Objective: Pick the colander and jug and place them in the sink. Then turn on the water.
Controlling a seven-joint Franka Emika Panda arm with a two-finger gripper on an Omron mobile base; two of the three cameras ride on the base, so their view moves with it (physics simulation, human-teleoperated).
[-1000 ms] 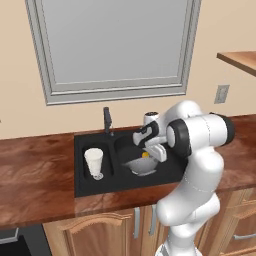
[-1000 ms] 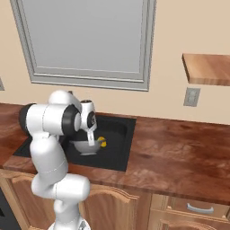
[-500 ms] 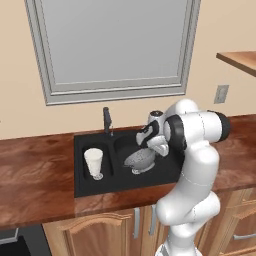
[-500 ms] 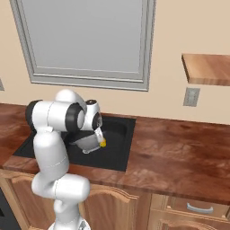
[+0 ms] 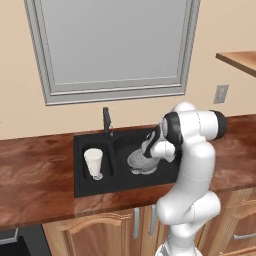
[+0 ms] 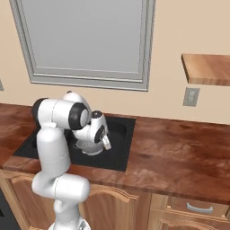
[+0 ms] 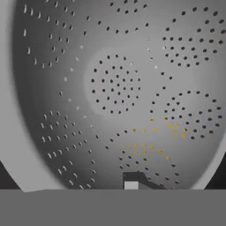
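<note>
**A:** ok, left to right, what's sitting on that brown wood-grain countertop [image 5: 35, 170]?

**B:** a black rectangular double-basin sink [image 5: 79, 187] is set into it. The narrow left basin holds the small white tapered jug [image 5: 93, 162], standing upright. Just behind the divider is the slim dark upright faucet [image 5: 106, 120]. I can't see any stream coming from it.

**A:** and the colander?

**B:** the round grey perforated metal colander [image 5: 141, 162] is in the bigger right basin, tipped toward the arm. From the right base view it's half hidden behind the white robot arm [image 6: 60, 117]. The two-finger gripper [image 5: 150, 149] is right at its rim, hand angled down into the basin.

**A:** holding it or let go?

**B:** honestly can't tell. The hand camera looks straight into the colander's holed inside [image 7: 114, 84] with one dark fingertip [image 7: 132, 178] poking up at the bottom, so the jaws themselves aren't readable.

**A:** anything to the right?

**B:** a wall outlet [image 6: 191, 96] and a wooden shelf [image 6: 207, 68] above the counter.
</note>
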